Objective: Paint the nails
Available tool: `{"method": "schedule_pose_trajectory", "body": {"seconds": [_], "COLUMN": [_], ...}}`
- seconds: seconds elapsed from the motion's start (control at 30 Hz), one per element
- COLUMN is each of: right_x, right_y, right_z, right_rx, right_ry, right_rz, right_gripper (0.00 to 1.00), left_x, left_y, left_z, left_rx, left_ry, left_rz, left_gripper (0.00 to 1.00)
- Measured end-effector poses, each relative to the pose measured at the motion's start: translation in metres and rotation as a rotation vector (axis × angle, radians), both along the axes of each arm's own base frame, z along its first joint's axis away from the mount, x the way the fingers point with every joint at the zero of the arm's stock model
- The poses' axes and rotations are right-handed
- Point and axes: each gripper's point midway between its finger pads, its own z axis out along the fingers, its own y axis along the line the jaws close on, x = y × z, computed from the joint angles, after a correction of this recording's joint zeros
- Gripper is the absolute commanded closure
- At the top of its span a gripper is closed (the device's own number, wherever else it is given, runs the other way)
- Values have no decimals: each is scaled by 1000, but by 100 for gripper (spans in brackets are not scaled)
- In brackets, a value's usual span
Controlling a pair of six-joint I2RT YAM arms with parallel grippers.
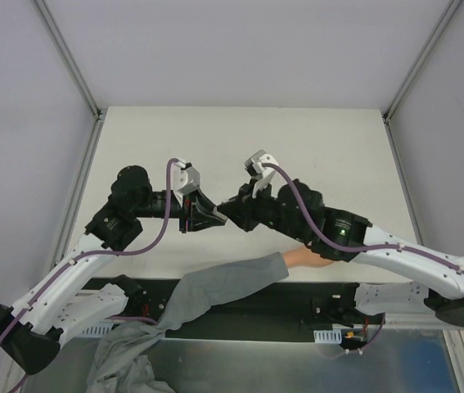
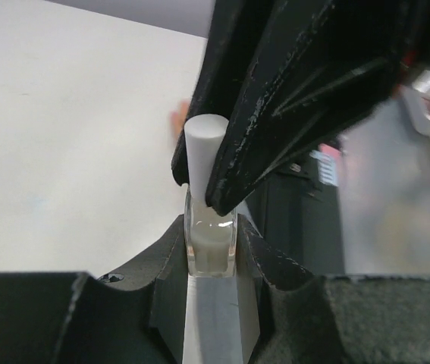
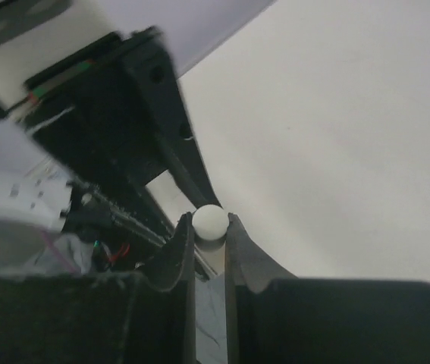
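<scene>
The left gripper [image 2: 211, 224] is clamped on the bottle [image 2: 211, 252]. The right gripper [image 3: 208, 221] is clamped on its cap [image 2: 202, 140]. Both meet over the table [image 1: 240, 139]; the hand [image 1: 307, 259] lies under the right arm, nails hidden.

readable text: I find none | left wrist view: small red-and-white label [image 2: 327, 164] on dark housing, too blurred for me | right wrist view: pale sticker [image 3: 26, 189] with fine print, letters not legible
</scene>
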Motion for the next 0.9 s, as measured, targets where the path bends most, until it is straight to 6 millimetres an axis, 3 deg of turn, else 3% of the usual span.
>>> {"method": "schedule_pose_trajectory", "body": {"seconds": [0.1, 0.23, 0.27, 0.33, 0.37, 0.57, 0.73, 0.9], "right_x": [-25, -50, -53, -59, -59, -40, -26, -25], "right_y": [-6, -2, -1, 0, -1, -14, -39, -40], "right_z": [-1, 9, 9, 9, 9, 4, 18, 34], "right_rx": [13, 28, 30, 31, 28, -13, 38, 73], "right_ry": [-68, -134, -139, -141, -136, -46, 11, 30], "right_rz": [304, 540, 565, 596, 595, 424, 219, 149], "right_gripper": [100, 95, 74, 58, 47, 26, 24, 25], "left_x": [-25, -49, -54, -59, -59, -45, -31, -24], "left_y": [-9, -7, -5, -3, -3, -8, -10, -10], "left_z": [4, 11, 11, 11, 10, 8, 4, 2], "left_rx": [-34, -66, -64, -61, -60, -52, -32, -25], "left_ry": [99, 136, 138, 141, 136, 59, 39, 26], "left_rz": [-202, -368, -396, -425, -426, -319, -235, -198], "left_gripper": [100, 100, 100, 100, 100, 100, 100, 100]}}
